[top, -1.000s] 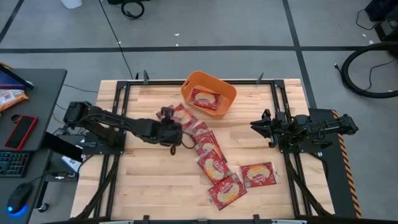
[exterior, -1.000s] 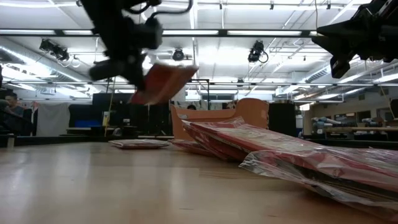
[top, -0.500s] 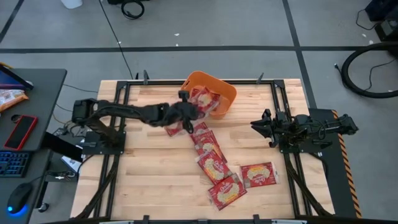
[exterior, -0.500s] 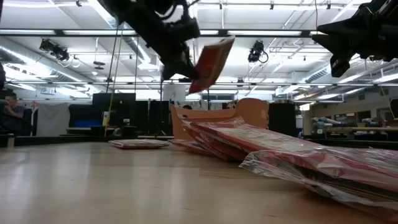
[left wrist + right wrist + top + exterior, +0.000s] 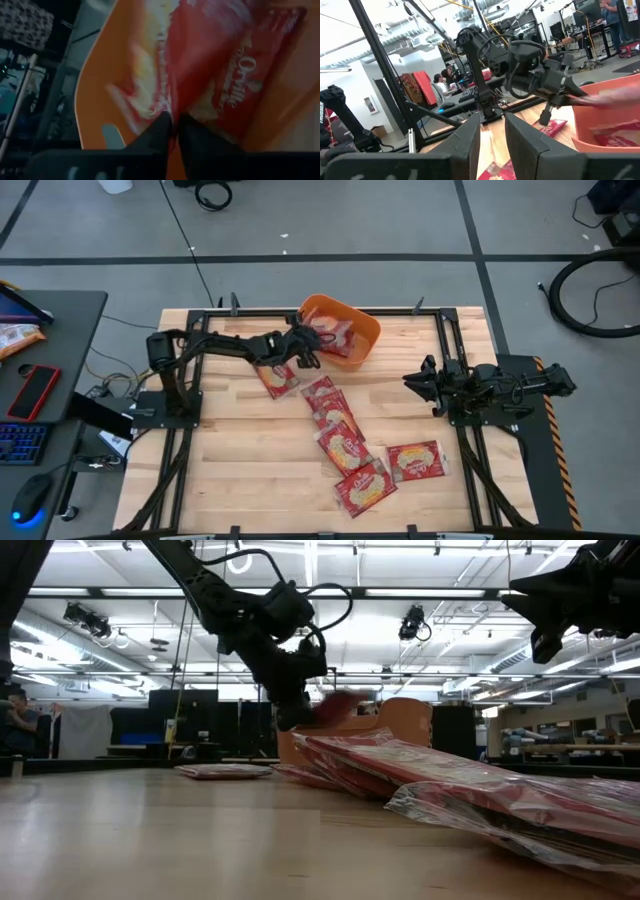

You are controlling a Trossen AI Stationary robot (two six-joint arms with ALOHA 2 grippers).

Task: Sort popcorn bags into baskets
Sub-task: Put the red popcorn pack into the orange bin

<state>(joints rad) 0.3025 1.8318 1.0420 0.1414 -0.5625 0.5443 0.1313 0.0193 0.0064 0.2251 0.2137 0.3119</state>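
**Near edge of the counter.** On the wooden counter (image 5: 240,470), two red popcorn bags are seen lying flat close to the front: one (image 5: 365,486) nearest the edge and one (image 5: 415,461) just beside it toward the right arm's side. In the low view the same bags (image 5: 500,795) fill the foreground.

**Middle of the counter.** A chain of overlapping bags is laid diagonally away from the front: first one (image 5: 345,448), then one (image 5: 334,415), then one (image 5: 319,389). A separate bag (image 5: 278,377) is seen beside the chain's far end, on the left arm's side. The right claw (image 5: 412,383) is held level over the right side of the counter, well apart from the bags. Its fingers are parted and nothing is gripped between them (image 5: 492,120).

**Far edge of the counter.** The orange basket (image 5: 368,327) is placed here, tilted. The left arm is stretched across to it, and the left claw (image 5: 308,350) is positioned at the basket's near rim. In the left wrist view its fingers (image 5: 160,130) are separated by only a narrow slit, with the edge of a blurred red bag (image 5: 225,60) at their tips. Whether that bag is grasped or released cannot be told. The bag lies inside the basket's orange walls (image 5: 110,65).
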